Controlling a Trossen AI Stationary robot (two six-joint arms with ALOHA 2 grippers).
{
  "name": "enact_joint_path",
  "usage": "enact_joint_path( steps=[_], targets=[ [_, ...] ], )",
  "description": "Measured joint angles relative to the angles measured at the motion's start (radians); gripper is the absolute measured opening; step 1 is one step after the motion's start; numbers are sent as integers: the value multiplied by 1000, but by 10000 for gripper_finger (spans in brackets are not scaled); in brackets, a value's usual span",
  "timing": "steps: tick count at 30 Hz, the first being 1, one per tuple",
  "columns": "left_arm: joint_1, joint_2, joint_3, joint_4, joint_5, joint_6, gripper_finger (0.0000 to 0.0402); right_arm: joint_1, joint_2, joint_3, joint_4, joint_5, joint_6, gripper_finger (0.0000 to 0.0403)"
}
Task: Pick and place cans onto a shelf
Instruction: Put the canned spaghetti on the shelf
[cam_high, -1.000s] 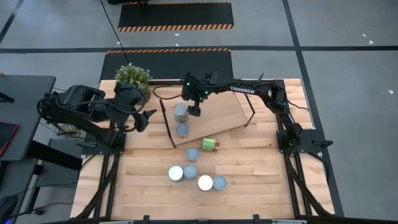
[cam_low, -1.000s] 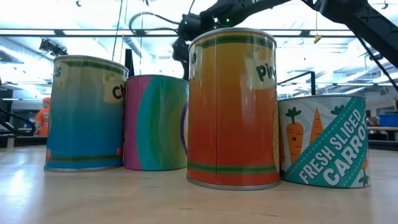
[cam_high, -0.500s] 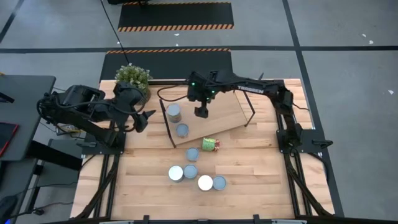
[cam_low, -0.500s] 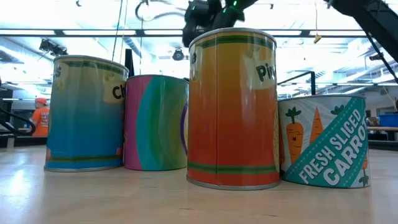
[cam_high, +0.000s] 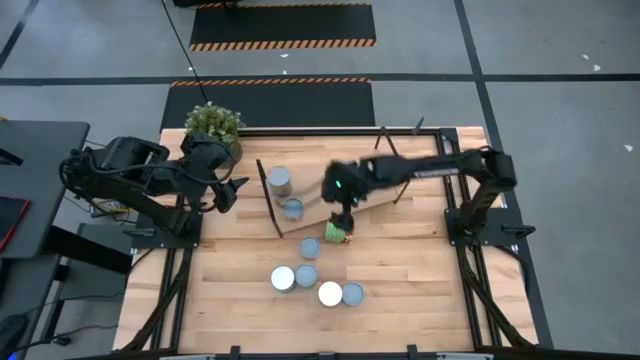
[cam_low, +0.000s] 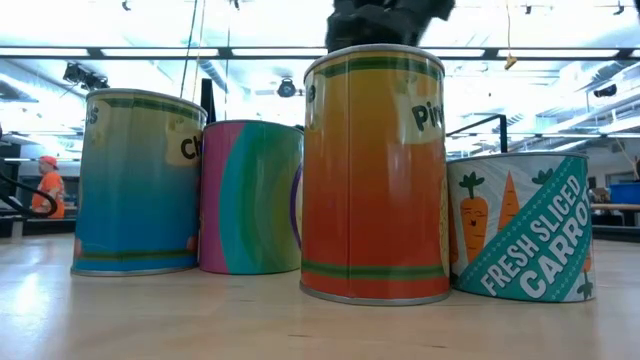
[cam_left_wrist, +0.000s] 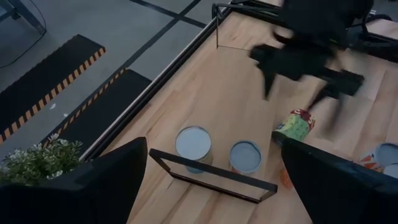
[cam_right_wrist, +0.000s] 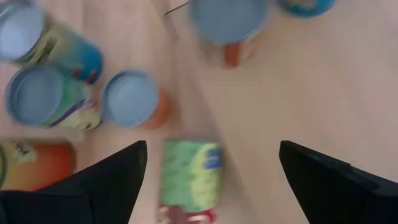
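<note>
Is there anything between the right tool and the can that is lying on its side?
Nothing visible is. The right tool is open above the tipped green can, which lies on bare table beside the shelf. The nearest upright can stands apart from it.

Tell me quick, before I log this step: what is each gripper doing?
Left gripper: open, empty, beside the potted plant.
Right gripper: open, empty, above the tipped green-labelled can.

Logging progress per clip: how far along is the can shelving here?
Done: two cans stand on the shelf. In hand: the open right pincer hovers over a tipped green can. Left: that one plus five upright cans on the table. The left pincer waits beside the plant.
</note>
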Motion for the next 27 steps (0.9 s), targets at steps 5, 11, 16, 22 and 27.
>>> enact_joint_path(
  steps=[5, 11, 16, 22, 27],
  targets=[
    [0, 0, 0, 1, -1, -1, 375, 85, -23, -144, 112, 41, 64, 373],
    [0, 0, 0, 1, -1, -1, 375, 133, 60, -151, 132, 130, 90, 373],
    [0, 0, 0, 2, -1, -7, 375, 140, 107, -151, 134, 178, 119, 373],
    [0, 0, 0, 3, 0, -8, 375, 145, 125, -151, 131, 212, 101, 372],
    [0, 1, 0, 3, 2, -21, 375, 146, 125, -150, 140, 219, 91, 352]
  ],
)
